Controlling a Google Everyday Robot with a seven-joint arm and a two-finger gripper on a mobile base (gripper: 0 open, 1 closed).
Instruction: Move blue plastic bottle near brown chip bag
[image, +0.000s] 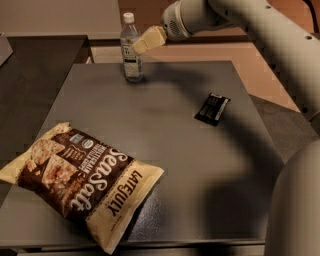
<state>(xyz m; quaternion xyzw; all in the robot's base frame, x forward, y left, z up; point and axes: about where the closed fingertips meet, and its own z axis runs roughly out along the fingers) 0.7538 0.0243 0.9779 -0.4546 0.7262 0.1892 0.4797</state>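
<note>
Camera view: bottle (131, 50) upright at far edge of counter (165, 125), well apart from bag (82, 180) — likely light, stiff, slick, tippy. Tool (144, 43) just beside its label; opening — cannot tell. You should grip mid-body.

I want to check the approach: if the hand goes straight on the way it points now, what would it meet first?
Most likely the blue plastic bottle: the hand, close beside it, points left at its upper half. Depth is unclear, so it might miss.
</note>
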